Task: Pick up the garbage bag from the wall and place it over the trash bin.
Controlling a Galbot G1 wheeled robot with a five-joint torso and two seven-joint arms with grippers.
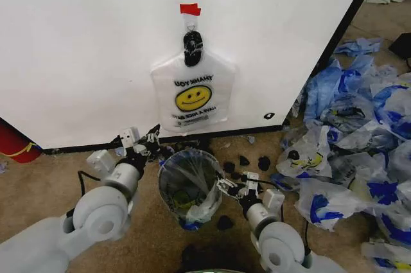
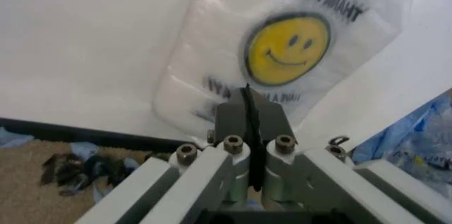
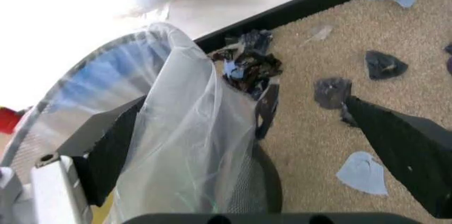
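The garbage bag (image 1: 192, 95) hangs flat on the white wall from a hook under a strip of red tape, its yellow smiley face toward me. In the left wrist view the garbage bag (image 2: 286, 49) is straight ahead of the fingers. My left gripper (image 1: 149, 139) is shut, low by the baseboard, below and left of the bag and apart from it. The trash bin (image 1: 191, 186) stands on the carpet under the bag, lined with clear plastic (image 3: 183, 144). My right gripper (image 1: 232, 187) is open at the bin's right rim, with one finger (image 3: 113, 150) behind the plastic.
A big pile of blue-streaked white bags (image 1: 359, 144) covers the carpet on the right. Black scraps (image 1: 247, 160) lie between the bin and the wall. A red cylinder (image 1: 13, 141) stands at the far left by the baseboard.
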